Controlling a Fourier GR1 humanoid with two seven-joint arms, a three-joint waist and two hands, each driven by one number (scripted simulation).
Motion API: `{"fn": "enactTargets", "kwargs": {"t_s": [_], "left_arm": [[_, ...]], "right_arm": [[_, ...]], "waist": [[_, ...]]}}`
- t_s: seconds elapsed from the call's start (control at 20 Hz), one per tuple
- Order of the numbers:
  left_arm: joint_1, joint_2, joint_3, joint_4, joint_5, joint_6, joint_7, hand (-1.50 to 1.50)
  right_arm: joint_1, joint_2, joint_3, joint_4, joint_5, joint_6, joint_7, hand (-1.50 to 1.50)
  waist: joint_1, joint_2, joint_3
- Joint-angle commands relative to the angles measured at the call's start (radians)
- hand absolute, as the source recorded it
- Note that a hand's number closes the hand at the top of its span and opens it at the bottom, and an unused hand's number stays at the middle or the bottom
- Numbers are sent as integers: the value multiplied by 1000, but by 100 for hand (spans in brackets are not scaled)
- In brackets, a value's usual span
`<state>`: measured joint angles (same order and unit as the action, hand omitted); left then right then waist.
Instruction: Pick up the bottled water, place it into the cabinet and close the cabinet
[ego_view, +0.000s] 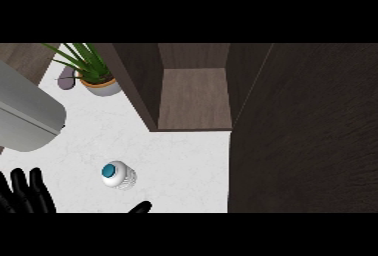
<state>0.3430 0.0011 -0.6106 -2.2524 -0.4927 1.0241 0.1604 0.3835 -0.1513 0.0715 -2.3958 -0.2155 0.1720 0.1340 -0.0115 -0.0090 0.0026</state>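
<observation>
Bottle (118, 175) is what you are after, and it is standing upright on the white table (184, 160), seen from above with its teal cap facing you, in the lower left part of the view. Nothing is touching it.

Going from the left: your left hand (26, 195) is showing at the lower left edge, fingers up, straight and slightly spread, holding nothing, resting near the edge and apart from the bottle. Above it a grey rounded appliance (29, 117) is filling the left side. Further up, a plant (92, 75) in a small pot is sitting on the table near the back, with a dark flat thing just beside it on the left that you cannot identify.

Right of the bottle, at the lower edge, only the dark tip of a finger or thumb (140, 207) is peeking in; you cannot tell which hand it belongs to, or whether your right hand's fingers are spread or curled. The tip is lying near the bottle but not touching it.

Further right, the cabinet (193, 100) is standing open, its wooden shelf showing bare between dark side walls. Its door (303, 130) is swinging out toward you, covering the whole right side of the view.
</observation>
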Motion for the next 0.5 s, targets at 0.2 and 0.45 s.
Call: {"fn": "enactTargets", "kwargs": {"t_s": [0.2, 0.45], "left_arm": [[101, -1, -328, 35, -283, 268, 70, -150], [147, -1, -360, 33, -311, 281, 79, -150]], "right_arm": [[159, -6, -49, -99, -65, 57, -50, -150], [234, 7, -12, -114, -41, 87, -79, -150]], "waist": [[-1, 4, 0], [3, 5, -1]]}}
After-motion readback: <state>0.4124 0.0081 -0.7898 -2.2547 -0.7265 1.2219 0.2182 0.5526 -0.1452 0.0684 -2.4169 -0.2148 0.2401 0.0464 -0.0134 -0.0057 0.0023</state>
